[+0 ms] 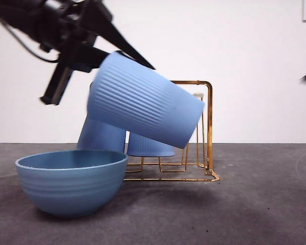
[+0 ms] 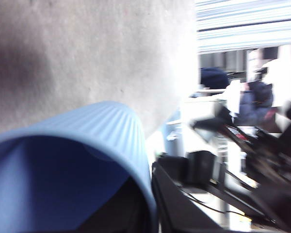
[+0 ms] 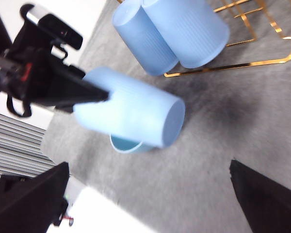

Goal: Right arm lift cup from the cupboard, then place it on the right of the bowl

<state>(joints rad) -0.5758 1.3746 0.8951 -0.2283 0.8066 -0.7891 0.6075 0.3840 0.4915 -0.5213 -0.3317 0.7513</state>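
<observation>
Lifting looks done, as far as you can judge: the cup (image 1: pixel 143 102) is off the cupboard (image 1: pixel 209 127) and hangs tilted in mid-air at the centre of the front view. Its base points to the lower right and it touches nothing below. It sits above the bowl (image 1: pixel 71 186), which stands on the desk (image 1: pixel 255 204) at the lower left, and in front of the two other cups (image 1: pixel 99 135) on the rack.

What is left is the placing. The cup has to be turned upright, carried to the desk on the right of the bowl, set down and let go.

Note one mismatch. The task names the right arm, but the cup is carried by the left gripper (image 1: pixel 99 48), which enters from the upper left of the front view. It is closed on the cup at its open end, with one long finger lying along the ribbed wall. The left wrist view confirms this, with the cup's mouth filling the lower left of that frame.

Your right gripper (image 3: pixel 148 167) is spread wide and holds nothing. Its two black jaws sit at the bottom corners of its own view, looking down on the held cup and the bowl rim beneath it. In the front view it shows only as a dark tip at the right edge.
</observation>
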